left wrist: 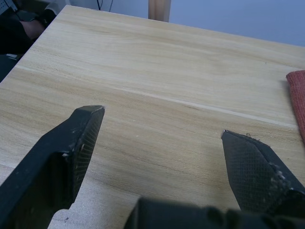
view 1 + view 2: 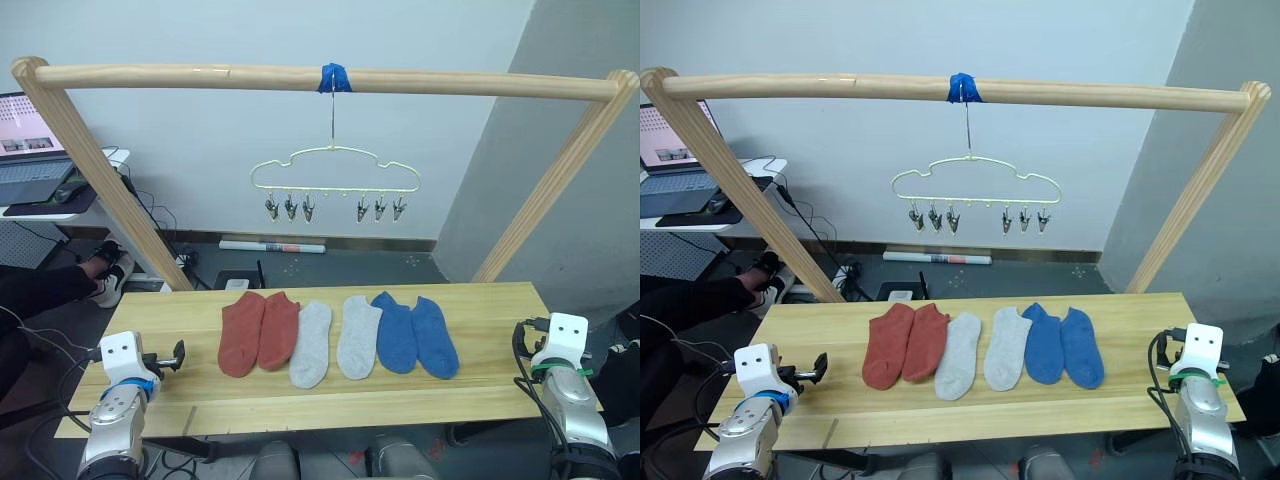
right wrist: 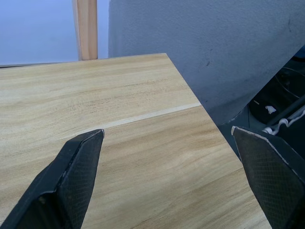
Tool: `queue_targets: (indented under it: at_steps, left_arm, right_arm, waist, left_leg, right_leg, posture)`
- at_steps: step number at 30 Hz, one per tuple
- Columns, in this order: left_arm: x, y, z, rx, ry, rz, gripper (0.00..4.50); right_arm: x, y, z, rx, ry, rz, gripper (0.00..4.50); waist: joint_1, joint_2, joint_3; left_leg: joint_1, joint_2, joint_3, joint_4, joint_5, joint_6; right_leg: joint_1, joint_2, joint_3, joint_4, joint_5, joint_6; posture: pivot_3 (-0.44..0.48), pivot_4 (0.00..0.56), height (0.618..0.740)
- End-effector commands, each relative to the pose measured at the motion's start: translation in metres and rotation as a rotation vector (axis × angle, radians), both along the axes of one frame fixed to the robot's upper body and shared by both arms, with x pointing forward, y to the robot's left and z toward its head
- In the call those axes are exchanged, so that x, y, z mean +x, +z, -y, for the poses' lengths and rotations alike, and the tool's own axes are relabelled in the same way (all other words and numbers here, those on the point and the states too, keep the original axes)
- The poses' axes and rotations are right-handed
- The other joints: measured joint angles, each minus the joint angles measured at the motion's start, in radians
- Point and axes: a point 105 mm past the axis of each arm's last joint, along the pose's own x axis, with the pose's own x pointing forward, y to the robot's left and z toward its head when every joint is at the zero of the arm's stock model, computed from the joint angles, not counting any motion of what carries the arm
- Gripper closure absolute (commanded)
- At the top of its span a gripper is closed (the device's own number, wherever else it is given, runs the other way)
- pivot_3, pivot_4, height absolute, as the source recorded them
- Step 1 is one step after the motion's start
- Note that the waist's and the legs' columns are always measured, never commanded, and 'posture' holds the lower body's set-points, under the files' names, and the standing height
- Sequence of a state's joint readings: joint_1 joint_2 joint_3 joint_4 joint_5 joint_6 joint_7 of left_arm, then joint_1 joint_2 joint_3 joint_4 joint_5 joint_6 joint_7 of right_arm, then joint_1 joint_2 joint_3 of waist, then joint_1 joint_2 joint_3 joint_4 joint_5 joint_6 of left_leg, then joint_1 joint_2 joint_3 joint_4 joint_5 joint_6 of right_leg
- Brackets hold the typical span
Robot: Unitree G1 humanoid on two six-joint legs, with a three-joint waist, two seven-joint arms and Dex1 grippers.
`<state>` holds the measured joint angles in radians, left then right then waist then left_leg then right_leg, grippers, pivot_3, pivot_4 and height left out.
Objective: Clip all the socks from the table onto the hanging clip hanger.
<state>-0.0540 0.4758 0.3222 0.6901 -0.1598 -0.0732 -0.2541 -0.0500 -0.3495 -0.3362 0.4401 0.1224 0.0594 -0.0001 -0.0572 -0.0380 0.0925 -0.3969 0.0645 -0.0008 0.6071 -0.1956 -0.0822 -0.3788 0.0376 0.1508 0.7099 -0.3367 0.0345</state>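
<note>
Six socks lie side by side across the middle of the table (image 2: pixel 480 305): two rust-red socks (image 2: pixel 258 331) on the left, two light grey socks (image 2: pixel 334 340) in the centre, and two blue socks (image 2: pixel 415 334) on the right. The pale yellow clip hanger (image 2: pixel 335 170) hangs above and behind them, with nothing in its clips (image 2: pixel 290 208). My left gripper (image 1: pixel 163 123) is open and empty low over the table's left end. An edge of a red sock (image 1: pixel 298 102) shows in its wrist view. Open and empty too, my right gripper (image 3: pixel 167 132) hovers over the table's right end near the edge.
A wooden pole frame (image 2: pixel 300 78) spans the table, and its slanted legs (image 2: pixel 110 190) meet the back corners. Blue tape (image 2: pixel 334 77) holds the hanger's hook. A laptop (image 2: pixel 28 160) sits on a side desk at the far left, with a person's legs and shoes (image 2: pixel 100 270) below.
</note>
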Motion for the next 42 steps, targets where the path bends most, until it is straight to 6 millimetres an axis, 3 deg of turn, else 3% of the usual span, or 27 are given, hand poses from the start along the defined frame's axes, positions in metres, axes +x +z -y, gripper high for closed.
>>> queue_targets:
  at_steps: [1, 15, 22, 28, 31, 35, 37, 40, 42]
  left_arm:
    - [0.005, 0.016, -0.01, 0.023, 0.013, 0.052, 0.06]
    - [0.006, 0.027, -0.012, -0.032, 0.004, 0.108, 0.06]
    - [0.012, 0.054, -0.001, -0.055, -0.091, 0.203, 0.06]
    - [0.031, 0.115, 0.031, -0.024, -0.258, 0.374, 0.06]
    - [0.048, 0.152, 0.079, -0.078, -0.414, 0.485, 0.06]
    - [0.064, 0.173, 0.117, -0.084, -0.531, 0.544, 0.06]
    - [0.072, 0.183, 0.137, -0.094, -0.597, 0.567, 0.6]
    - [0.083, 0.189, 0.149, -0.086, -0.622, 0.582, 1.45]
    - [0.091, 0.193, 0.154, -0.087, -0.621, 0.594, 1.45]
  right_arm:
    - [0.003, 0.017, 0.007, -0.031, -0.009, 0.048, 0.0]
    - [0.006, 0.019, 0.003, -0.036, 0.017, 0.046, 0.0]
    - [0.008, 0.026, -0.014, -0.068, 0.125, 0.057, 0.0]
    - [0.028, 0.062, -0.086, 0.02, 0.582, 0.155, 0.0]
    - [0.026, 0.099, -0.155, 0.159, 0.981, 0.218, 0.0]
    - [0.029, 0.127, -0.194, 0.176, 1.193, 0.266, 0.0]
    - [0.036, 0.146, -0.213, 0.182, 1.259, 0.313, 0.0]
    - [0.044, 0.169, -0.233, 0.187, 1.319, 0.369, 0.0]
    - [0.047, 0.18, -0.247, 0.192, 1.354, 0.393, 0.0]
  waist:
    - [0.0, 0.0, 0.0]
    - [0.0, 0.0, 0.001]
    - [0.0, 0.0, 0.004]
    - [0.0, -0.001, 0.022]
    - [0.0, 0.0, 0.032]
    - [0.004, 0.0, 0.037]
    - [0.006, 0.001, 0.038]
    - [0.006, -0.001, 0.043]
    - [0.007, -0.002, 0.044]
  left_leg:
    - [0.0, 0.0, 0.0, 0.0, 0.0, 0.0]
    - [0.0, 0.0, 0.0, 0.0, 0.0, 0.0]
    - [0.0, 0.0, 0.0, -0.002, 0.0, 0.0]
    - [-0.001, 0.001, 0.0, -0.002, 0.0, 0.0]
    - [-0.002, 0.001, 0.0, -0.002, 0.0, 0.0]
    - [-0.003, 0.0, -0.002, -0.001, 0.0, 0.0]
    - [-0.004, 0.0, -0.002, -0.001, -0.001, 0.001]
    - [-0.005, 0.0, -0.002, -0.001, -0.002, 0.002]
    - [-0.005, 0.0, -0.002, -0.001, -0.003, 0.002]
  right_leg:
    - [0.0, 0.0, 0.0, 0.0, 0.0, 0.0]
    - [0.0, 0.0, 0.0, 0.0, 0.0, -0.001]
    - [-0.001, 0.0, 0.0, -0.001, -0.001, -0.001]
    - [-0.001, 0.0, 0.001, -0.002, -0.001, -0.002]
    - [-0.001, 0.0, 0.0, -0.004, -0.001, -0.001]
    - [0.0, 0.0, -0.001, -0.006, 0.002, 0.003]
    - [0.001, 0.0, -0.001, -0.009, 0.003, 0.005]
    - [0.001, 0.0, -0.001, -0.013, 0.004, 0.006]
    - [0.001, 0.0, -0.001, -0.014, 0.004, 0.006]
  posture:
    - [0.062, 0.072, 0.74]
    - [0.058, 0.091, 0.74]
    - [0.051, 0.105, 0.74]
    - [0.046, 0.121, 0.74]
    - [0.046, 0.127, 0.74]
    - [0.05, 0.128, 0.74]
    - [0.048, 0.128, 0.74]
    - [0.045, 0.126, 0.74]
    - [0.042, 0.127, 0.74]
